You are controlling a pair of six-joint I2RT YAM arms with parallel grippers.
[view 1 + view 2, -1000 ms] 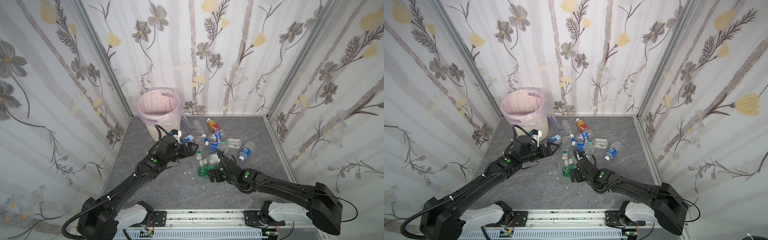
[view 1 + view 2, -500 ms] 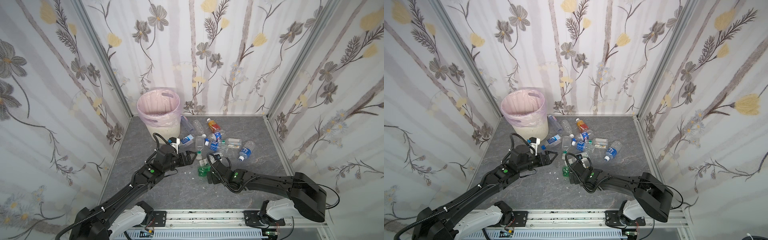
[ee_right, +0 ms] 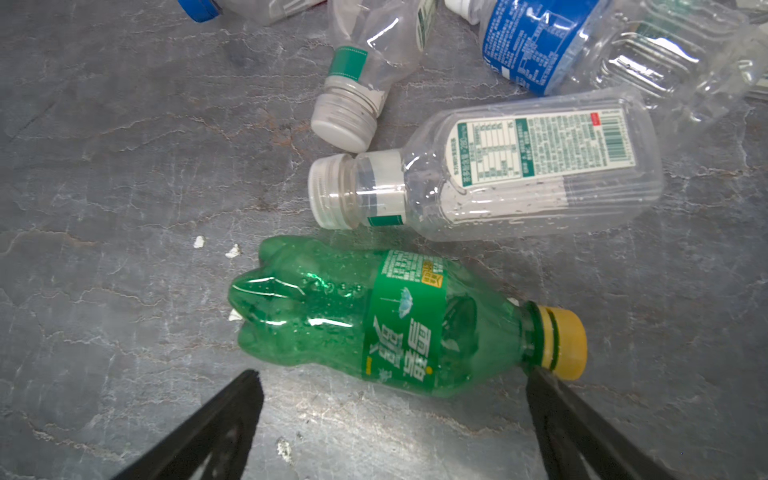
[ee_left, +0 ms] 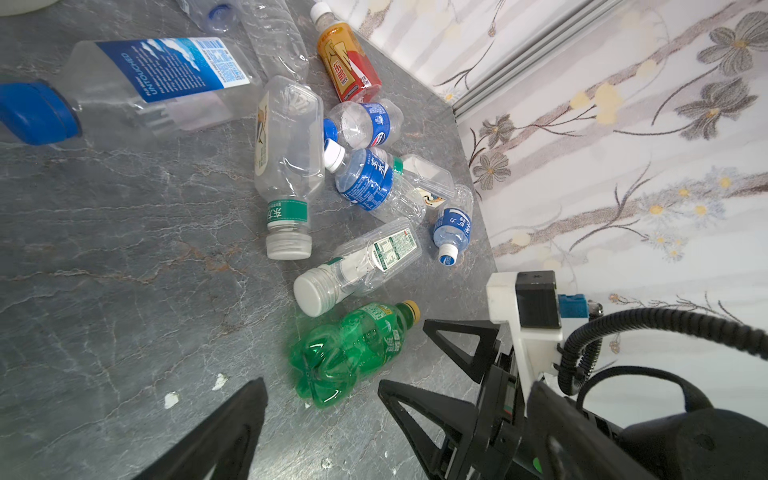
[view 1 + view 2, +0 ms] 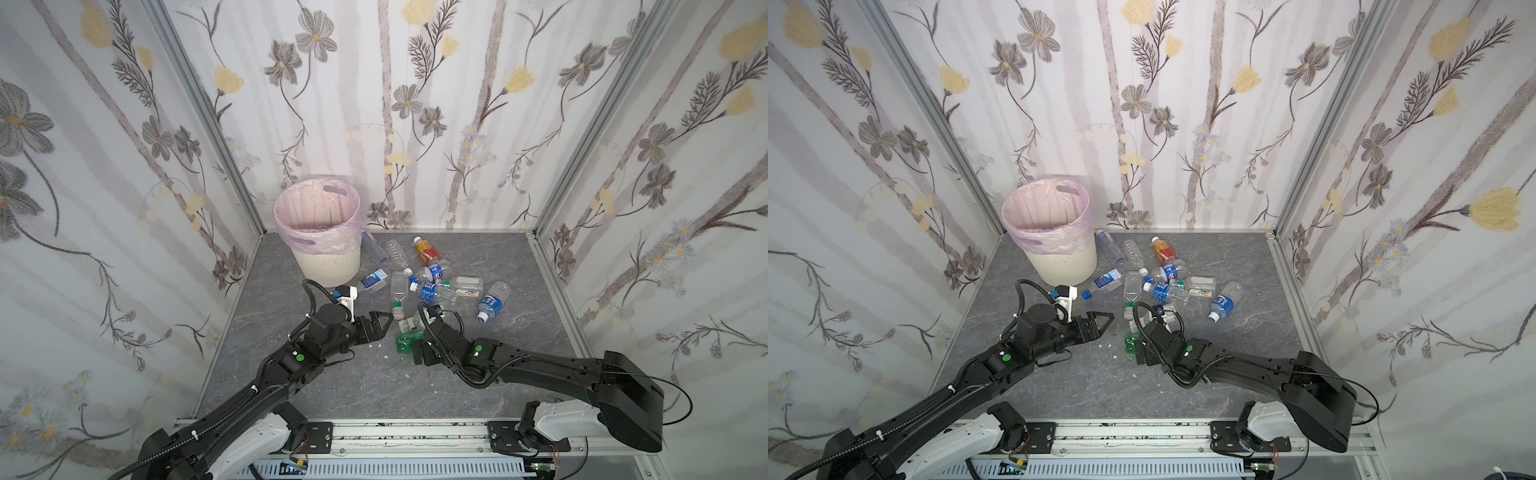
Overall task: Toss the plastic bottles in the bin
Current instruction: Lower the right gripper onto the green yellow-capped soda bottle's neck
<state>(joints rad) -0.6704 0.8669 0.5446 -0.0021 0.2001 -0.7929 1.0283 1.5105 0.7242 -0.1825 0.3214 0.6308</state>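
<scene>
Your left gripper (image 5: pixel 384 326) hung wide open and empty just left of centre in both top views. Its fingertips pointed at the plastic bottles (image 5: pixel 432 291), which lay scattered mid-frame on the grey worktop (image 5: pixel 332 382), right of the bin (image 5: pixel 328 266) standing in the back left corner. Your right gripper (image 3: pixel 392 376) was likewise spread wide and gripped nothing, with its jaws either side of the green bottle (image 3: pixel 374 316) lying low in the wrist view, one fingertip at its capped end.
</scene>
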